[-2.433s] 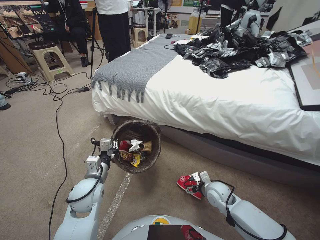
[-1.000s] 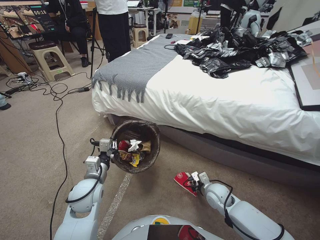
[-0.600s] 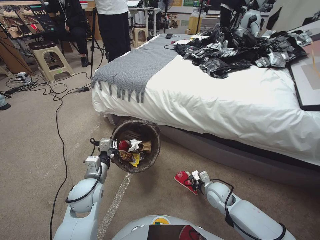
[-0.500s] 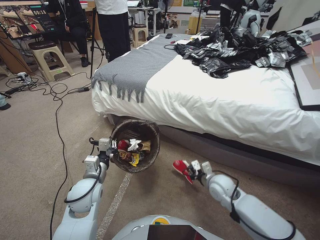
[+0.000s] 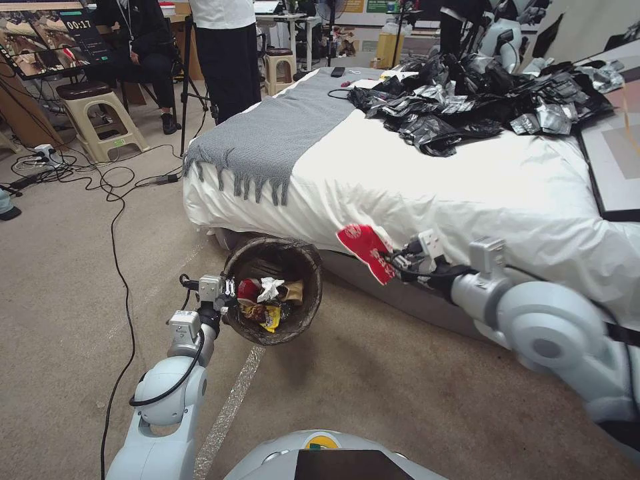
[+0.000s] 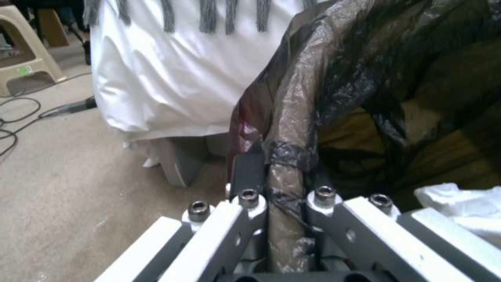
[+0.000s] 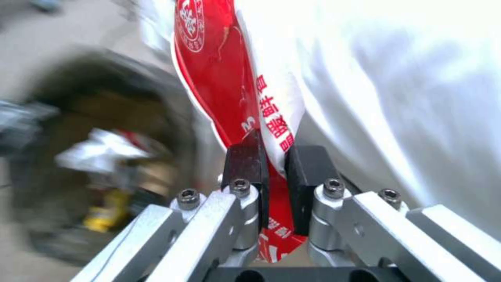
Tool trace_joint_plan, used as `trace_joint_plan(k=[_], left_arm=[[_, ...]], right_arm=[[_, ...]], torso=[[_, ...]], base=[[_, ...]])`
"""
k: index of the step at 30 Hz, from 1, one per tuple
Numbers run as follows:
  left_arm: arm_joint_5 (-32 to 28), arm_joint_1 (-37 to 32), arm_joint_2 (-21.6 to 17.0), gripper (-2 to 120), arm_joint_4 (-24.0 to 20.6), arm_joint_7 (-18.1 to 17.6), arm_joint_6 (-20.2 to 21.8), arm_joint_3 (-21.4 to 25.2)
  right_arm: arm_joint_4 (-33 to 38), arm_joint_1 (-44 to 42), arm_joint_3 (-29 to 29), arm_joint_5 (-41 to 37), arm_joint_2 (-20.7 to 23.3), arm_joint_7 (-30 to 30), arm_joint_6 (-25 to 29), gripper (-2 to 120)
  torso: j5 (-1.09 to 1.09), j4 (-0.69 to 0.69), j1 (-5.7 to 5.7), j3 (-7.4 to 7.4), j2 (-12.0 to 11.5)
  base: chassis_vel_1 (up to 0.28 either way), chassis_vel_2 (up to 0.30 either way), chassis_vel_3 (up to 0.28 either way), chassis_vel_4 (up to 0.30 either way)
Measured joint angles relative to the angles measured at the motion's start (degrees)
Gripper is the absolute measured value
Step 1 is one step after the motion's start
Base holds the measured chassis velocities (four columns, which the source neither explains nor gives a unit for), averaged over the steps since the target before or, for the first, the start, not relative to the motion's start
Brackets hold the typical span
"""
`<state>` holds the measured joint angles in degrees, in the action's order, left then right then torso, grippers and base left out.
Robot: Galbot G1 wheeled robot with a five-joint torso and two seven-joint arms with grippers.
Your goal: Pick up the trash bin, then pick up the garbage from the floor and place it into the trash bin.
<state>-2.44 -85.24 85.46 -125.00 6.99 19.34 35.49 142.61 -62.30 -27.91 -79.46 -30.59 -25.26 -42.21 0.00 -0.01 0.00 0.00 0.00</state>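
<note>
Gripping one red-and-white packet (image 5: 365,248), right tool (image 5: 395,259)

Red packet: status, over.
Right hand shut on red packet, raised beside the bed, short of the bin. Left hand shut on trash bin rim. Path looks clear.

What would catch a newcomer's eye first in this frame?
Most likely the red-and-white packet, pinched in the right gripper and held in the air in front of the white bed, just right of the trash bin. Next, the bin itself, already holding several wrappers, its bag-covered rim clamped by the left gripper. Behind, a heap of glossy black plastic bags sprawls over the far side of the bed.
</note>
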Motion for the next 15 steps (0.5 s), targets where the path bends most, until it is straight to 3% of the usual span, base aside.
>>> trace_joint_plan(k=[5, 8, 12, 13, 15], left_arm=[[0.0, -0.2, -0.1, 2, -0.3, 0.0, 0.0, 0.0], [0.3, -0.2, -0.1, 2, -0.3, 0.0, 0.0, -0.3], [0.8, -0.2, 0.1, 2, -0.3, 0.0, 0.0, -0.9], [0.8, -0.2, 0.1, 2, -0.3, 0.0, 0.0, -0.9], [1.0, -0.2, 0.2, 2, -0.1, 0.0, 0.0, -1.0]], right_arm=[[1.5, 3.7, -1.8, -7.9, 2.2, -1.1, -0.1, 8], [1.6, 10.2, 1.4, -13.4, 4.2, -0.8, -0.1, 8], [1.4, 22.1, 10.4, -14.1, 7.2, 6.7, 0.6, 8], [1.4, 22.1, 10.4, -14.1, 7.2, 6.7, 0.6, 8], [1.2, 26.9, 16.3, -13.9, 7.5, 8.4, 0.5, 8]], torso=[[0.02, 0.0, 0.0, 0.0, 0.0], [0.0, 0.02, 0.0, 0.0, 0.0], [-0.01, 0.01, 0.0, 0.0, 0.0], [-0.01, 0.01, 0.0, 0.0, 0.0], [-0.01, 0.0, 0.0, 0.0, 0.0]], base=[[0.0, 0.0, 0.0, 0.0], [0.0, 0.0, 0.0, 0.0], [0.0, 0.0, 0.0, 0.0], [0.0, 0.0, 0.0, 0.0], [0.0, 0.0, 0.0, 0.0]])
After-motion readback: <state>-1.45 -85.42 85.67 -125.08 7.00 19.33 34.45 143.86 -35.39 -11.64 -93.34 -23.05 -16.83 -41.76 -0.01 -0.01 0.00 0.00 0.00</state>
